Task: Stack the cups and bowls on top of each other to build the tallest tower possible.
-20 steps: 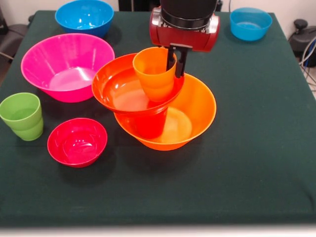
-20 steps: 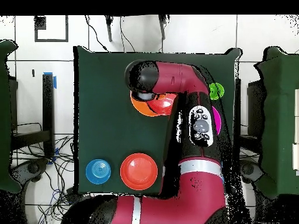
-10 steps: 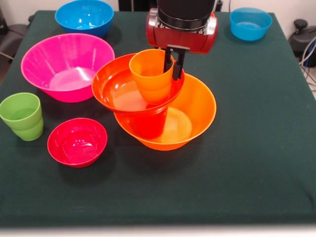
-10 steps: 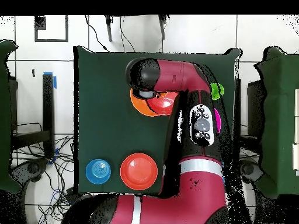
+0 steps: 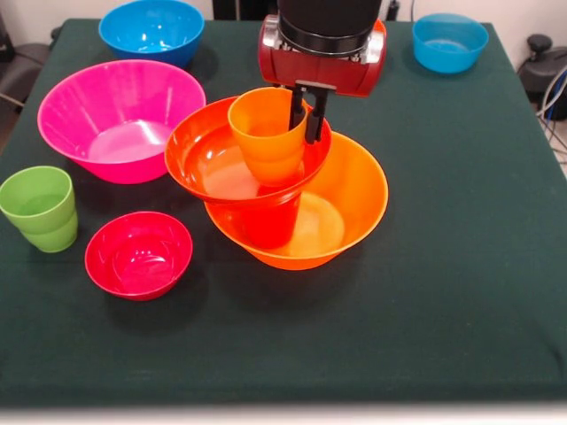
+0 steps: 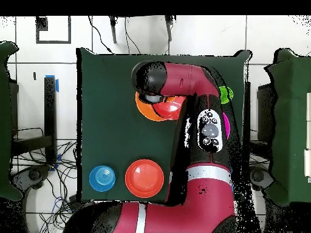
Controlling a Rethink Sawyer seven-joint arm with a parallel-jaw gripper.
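My gripper (image 5: 304, 113) is shut on the right rim of the orange cup (image 5: 263, 135), one finger inside and one outside. The cup hangs upright inside the red-orange bowl (image 5: 213, 164); I cannot tell if it touches the bowl's bottom. That bowl sits tilted on a red-orange cup (image 5: 266, 221), which stands in the widest orange bowl (image 5: 354, 199); together they form the tower. In the overhead view the tower (image 6: 149, 110) peeks out from under my arm. The light green cup (image 5: 40, 208) stands alone at the left.
The pink bowl (image 5: 120, 115) stands close to the left of the tower, the crimson bowl (image 5: 137, 254) in front of it. Blue bowls stand at the far left (image 5: 151, 28) and far right (image 5: 449, 41). Another red-orange bowl (image 6: 144, 178) lies near my base.
My gripper has moved a little to the left with the orange cup in it, over the red-orange bowl. Nothing else has moved.
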